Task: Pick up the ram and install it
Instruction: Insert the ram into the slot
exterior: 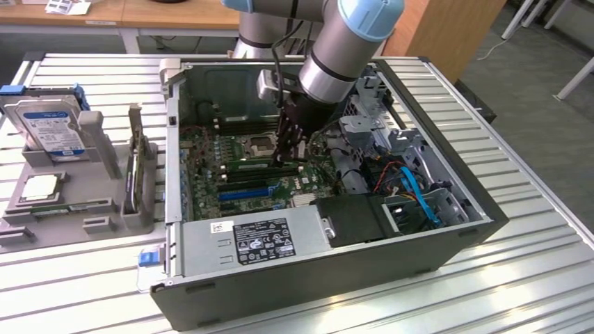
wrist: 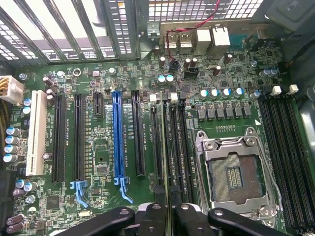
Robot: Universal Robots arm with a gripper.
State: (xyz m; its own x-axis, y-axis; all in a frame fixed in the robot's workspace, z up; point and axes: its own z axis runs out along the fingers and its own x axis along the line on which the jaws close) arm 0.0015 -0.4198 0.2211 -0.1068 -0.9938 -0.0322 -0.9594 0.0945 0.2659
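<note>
Claw (exterior: pixel 295 154) first: from the exterior view it hangs low inside the open computer case (exterior: pixel 436 236), just over the motherboard (exterior: pixel 209 177), with the green ram (exterior: pixel 252 165) lying level at its tips among the memory slots (exterior: pixel 249 175). From the wrist view its dark fingers (wrist: pixel 152 216) are pinched on the ram (wrist: pixel 170 157). The ram is seen edge-on as a thin strip in line with the memory slots (wrist: pixel 183 142), between the blue expansion slot (wrist: pixel 117 132) and the CPU socket (wrist: pixel 231 177).

I see a motherboard (wrist: pixel 106 162) with a blue slot (wrist: pixel 117 132) and a processor socket (wrist: pixel 235 174). Beside the open case (exterior: pixel 307 292), a hard drive (exterior: pixel 49 125) stands in a grey holder (exterior: pixel 93 198).
</note>
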